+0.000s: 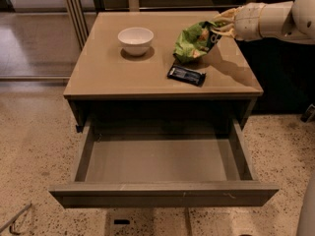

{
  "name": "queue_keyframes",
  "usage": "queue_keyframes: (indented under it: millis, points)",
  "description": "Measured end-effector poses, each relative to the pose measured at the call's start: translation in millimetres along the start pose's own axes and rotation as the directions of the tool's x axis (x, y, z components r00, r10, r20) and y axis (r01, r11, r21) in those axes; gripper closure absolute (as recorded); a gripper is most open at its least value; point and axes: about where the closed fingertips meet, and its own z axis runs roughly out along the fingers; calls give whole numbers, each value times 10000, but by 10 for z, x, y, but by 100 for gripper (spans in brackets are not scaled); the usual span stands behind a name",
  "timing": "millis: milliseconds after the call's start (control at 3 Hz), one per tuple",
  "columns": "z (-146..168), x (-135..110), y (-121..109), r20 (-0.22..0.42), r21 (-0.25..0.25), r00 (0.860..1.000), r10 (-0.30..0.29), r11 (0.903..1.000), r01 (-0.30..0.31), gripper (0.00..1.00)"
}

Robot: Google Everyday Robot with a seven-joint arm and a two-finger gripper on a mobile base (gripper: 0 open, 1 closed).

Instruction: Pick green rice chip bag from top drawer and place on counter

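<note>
The green rice chip bag (191,42) rests on the tan counter (110,70) at the back right, its upper right corner raised. My gripper (220,26) reaches in from the right and is opening at that raised corner. The top drawer (162,193) is pulled fully out below the counter, and its inside is bare.
A white bowl (135,40) stands on the counter at the back left of the bag. A small flat black wrapper (186,75) lies just in front of the bag. Speckled floor surrounds the cabinet, with a dark cabinet on the right and metal legs at the back left.
</note>
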Motion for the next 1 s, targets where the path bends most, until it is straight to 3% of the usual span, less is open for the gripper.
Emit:
queue_keyframes:
  millis: [667, 1000]
  points:
    - [1, 0, 0, 1, -1, 10000, 0, 10000, 0, 11]
    - [2, -1, 1, 2, -2, 10000, 0, 10000, 0, 0]
